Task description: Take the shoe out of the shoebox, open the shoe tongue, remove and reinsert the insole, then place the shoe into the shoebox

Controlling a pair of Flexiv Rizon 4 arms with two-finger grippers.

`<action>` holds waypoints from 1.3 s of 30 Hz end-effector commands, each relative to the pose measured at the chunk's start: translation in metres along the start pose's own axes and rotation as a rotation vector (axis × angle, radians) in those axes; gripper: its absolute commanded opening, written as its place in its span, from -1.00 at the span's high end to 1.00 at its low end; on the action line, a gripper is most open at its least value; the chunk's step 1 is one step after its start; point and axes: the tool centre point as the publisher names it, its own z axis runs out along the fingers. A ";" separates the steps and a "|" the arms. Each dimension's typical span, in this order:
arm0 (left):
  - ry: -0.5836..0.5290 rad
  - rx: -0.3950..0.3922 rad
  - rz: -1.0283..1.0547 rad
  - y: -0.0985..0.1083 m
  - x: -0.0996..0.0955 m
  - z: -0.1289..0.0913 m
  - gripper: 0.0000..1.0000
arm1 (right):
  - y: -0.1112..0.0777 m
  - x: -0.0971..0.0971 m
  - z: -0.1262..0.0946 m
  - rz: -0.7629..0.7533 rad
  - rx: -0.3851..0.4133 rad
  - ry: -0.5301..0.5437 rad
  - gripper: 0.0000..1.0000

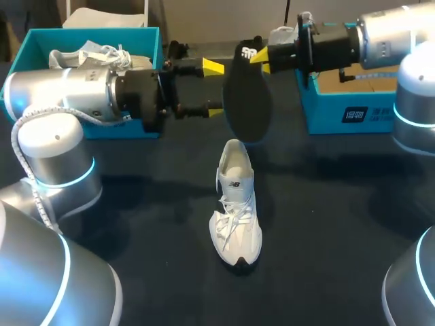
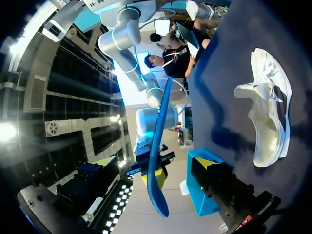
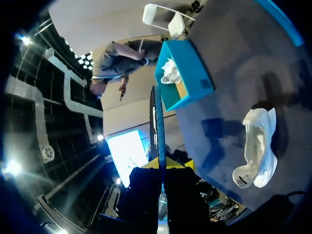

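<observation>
The insole point(image 1: 247, 102) is out, pinched by the right gripper point(image 1: 258, 58) at upper centre beside the open-fingered left gripper point(image 1: 214, 88), so reinsertion seems next, lining it up over the shoe point(image 1: 236, 204) mid-frame.

White shoe point(image 1: 236, 207) stands upright; dark insole point(image 1: 247, 95) hangs above.

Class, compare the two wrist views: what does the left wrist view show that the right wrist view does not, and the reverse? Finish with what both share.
Only the left wrist view shows a blue box whose inside is hidden. Only the right wrist view shows another blue box with a second white shoe lying in it. Both show the insole edge-on, clamped in the right gripper, and the white shoe standing on the dark table.
</observation>
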 end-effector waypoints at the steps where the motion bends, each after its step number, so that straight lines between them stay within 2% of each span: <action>1: -0.011 -0.003 0.003 0.002 0.001 0.010 -0.95 | 0.005 0.001 0.012 -0.001 0.003 0.002 1.00; 3: -0.015 -0.003 0.003 0.000 0.001 0.011 -0.87 | 0.005 0.001 0.014 -0.002 0.002 0.004 1.00; 5: -0.021 -0.006 0.001 0.000 0.002 0.013 -0.66 | 0.004 0.001 0.016 -0.005 0.003 0.005 1.00; 6: -0.022 -0.009 0.002 -0.001 0.002 0.014 -0.48 | 0.004 0.001 0.017 -0.005 0.002 0.004 1.00; 8: -0.026 -0.030 -0.011 0.000 0.004 0.015 0.07 | 0.003 0.000 0.018 -0.007 -0.004 0.007 1.00; 9: -0.025 -0.032 -0.011 0.001 0.004 0.016 0.26 | 0.002 0.000 0.018 -0.006 -0.003 0.007 1.00; 12: -0.031 -0.047 -0.009 0.002 0.005 0.016 0.62 | 0.000 0.000 0.021 -0.005 -0.002 0.009 1.00; 15: -0.031 -0.056 -0.013 0.004 0.008 0.019 0.79 | -0.002 0.000 0.024 -0.007 0.001 0.014 1.00; 16: -0.034 -0.061 -0.016 0.005 0.009 0.019 0.99 | -0.003 0.001 0.026 -0.007 0.003 0.015 1.00; 24: -0.048 -0.070 -0.049 0.006 0.011 0.021 1.00 | -0.009 0.000 0.028 -0.015 0.013 0.032 1.00; 25: -0.052 -0.066 -0.052 0.005 0.009 0.020 1.00 | -0.011 0.000 0.028 -0.050 0.013 0.022 0.25; 26: -0.053 -0.063 -0.056 0.004 0.008 0.019 1.00 | -0.013 0.001 0.026 -0.059 -0.001 0.020 -0.73; 27: -0.057 -0.056 -0.065 0.003 0.006 0.017 1.00 | -0.015 -0.001 0.024 -0.063 -0.011 0.010 -1.00; 29: -0.062 -0.047 -0.089 0.001 0.004 0.010 1.00 | -0.018 -0.005 0.017 -0.109 -0.044 -0.010 -1.00; 33: -0.059 -0.048 -0.120 -0.002 0.000 -0.004 1.00 | -0.025 -0.010 0.005 -0.205 -0.052 -0.047 -1.00; 39: -0.045 -0.053 -0.149 -0.007 -0.002 -0.021 1.00 | -0.033 -0.016 -0.012 -0.363 -0.076 -0.042 -1.00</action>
